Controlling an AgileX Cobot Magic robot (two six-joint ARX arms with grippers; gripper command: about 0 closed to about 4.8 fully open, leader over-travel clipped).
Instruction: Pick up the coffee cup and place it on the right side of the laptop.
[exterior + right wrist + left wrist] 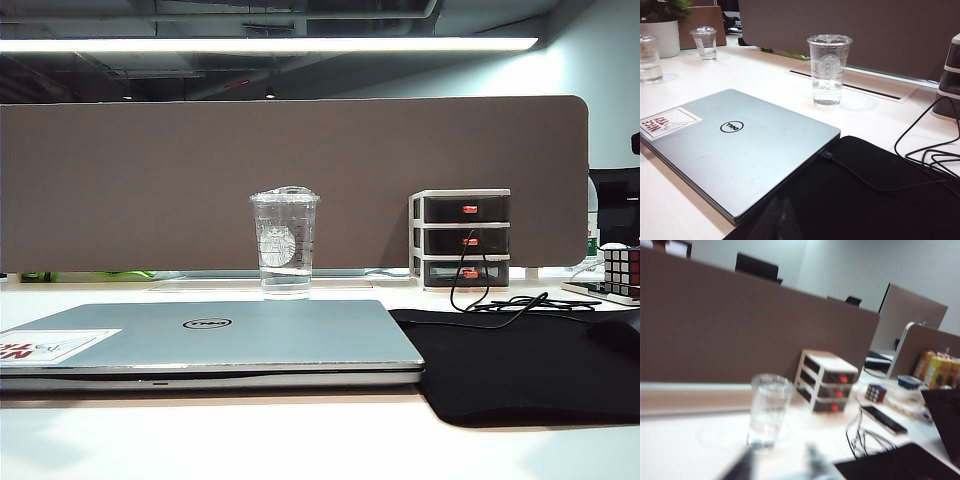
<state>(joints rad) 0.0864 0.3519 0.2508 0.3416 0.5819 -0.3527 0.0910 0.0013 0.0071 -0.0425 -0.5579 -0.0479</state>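
The coffee cup (285, 243) stands upright behind the closed laptop (205, 335); left gripper (777, 467), blurred, shows fingers apart; right gripper's finger state cannot be told.

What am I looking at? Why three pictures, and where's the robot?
It's a robot with two arms. One camera faces the table; the other two sit on the wrists. On the table a clear coffee cup stands behind a closed laptop, with a black mat and little drawers nearby. The left end effector, a pincer hand, looks blurry and open, facing the cup, holding nothing. Only a dark bit of the right end effector shows, above the laptop and mat.
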